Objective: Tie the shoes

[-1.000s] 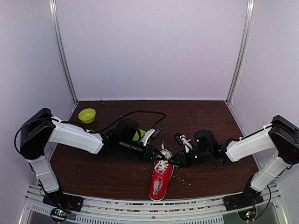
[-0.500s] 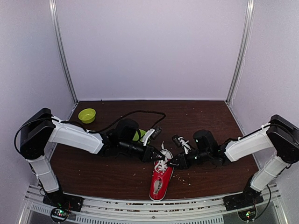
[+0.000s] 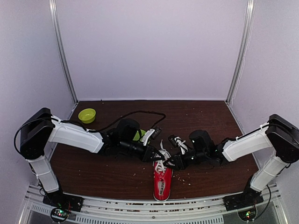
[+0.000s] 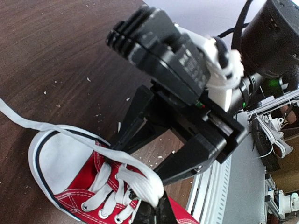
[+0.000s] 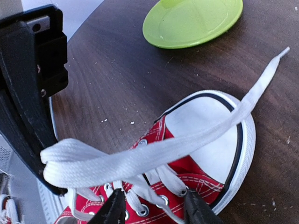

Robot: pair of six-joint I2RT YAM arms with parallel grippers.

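Left gripper (image 4: 154, 212) is clenched on a loop of long white lace (image 5: 140, 161). Right gripper (image 5: 154, 210) is spread, straddling the lacing and facing the left one closely. Both cover the front of the small red canvas sneaker (image 3: 161, 182), which lies on the dark wooden table (image 3: 210, 121) with its long axis near-to-far and its white toe cap (image 5: 210, 135) pointing away from the bases. A lime-green flat plate (image 5: 191, 21) lies just beyond the toe. A green bowl (image 3: 87, 115) sits far left.

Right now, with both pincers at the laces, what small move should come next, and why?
Probably ease the right pincer forward and close on the white lace stretched ahead of its open jaws. The left pincer pinches a fold of that lace over the sneaker, so a second grip seems needed to shape a loop.
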